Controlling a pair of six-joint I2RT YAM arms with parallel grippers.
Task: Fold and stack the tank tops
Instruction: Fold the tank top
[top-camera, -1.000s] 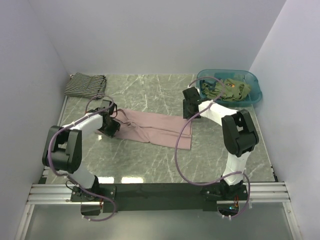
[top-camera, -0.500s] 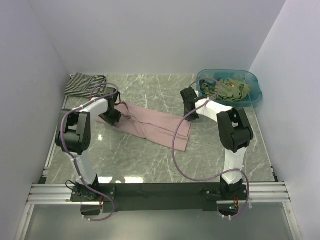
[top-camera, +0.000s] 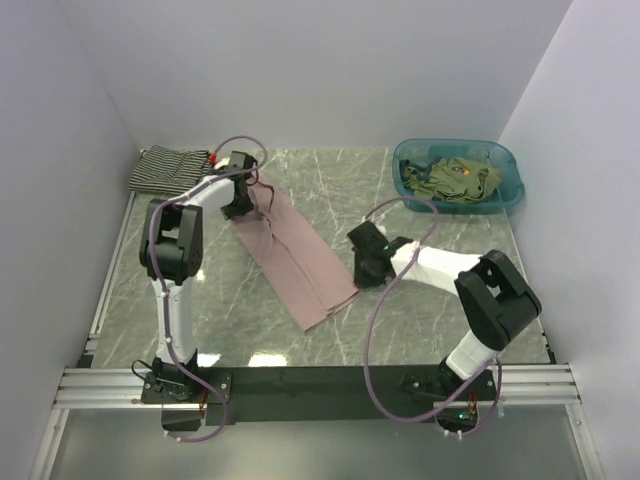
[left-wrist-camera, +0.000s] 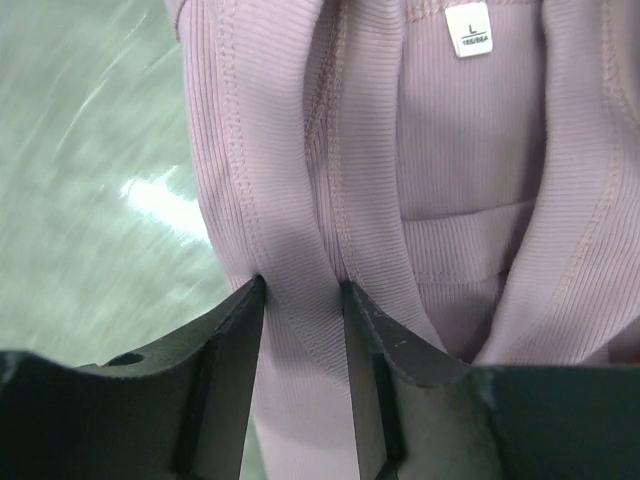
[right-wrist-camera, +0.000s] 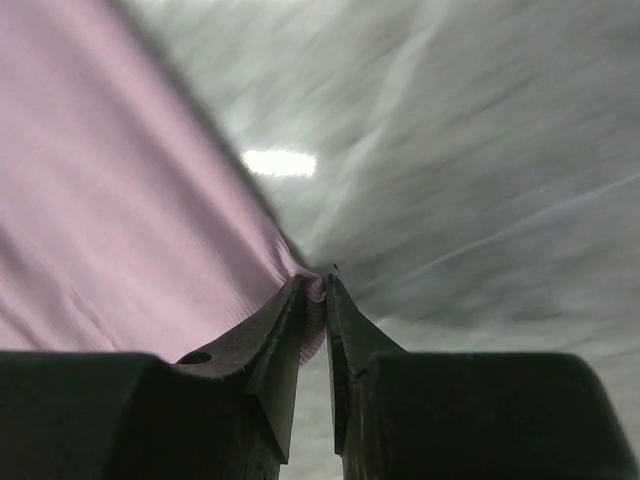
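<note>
The pink tank top (top-camera: 297, 255) lies on the counter (top-camera: 230, 300) as a long diagonal strip, far-left to near-centre, the left fingers (left-wrist-camera: 232, 345) clamped on its strap end and the right fingers (right-wrist-camera: 278, 345) pinching its hem-side edge, each arm nearest its own end.

Far-right on marble table (top-camera: 330, 190), teal basin (top-camera: 450, 149)
</note>
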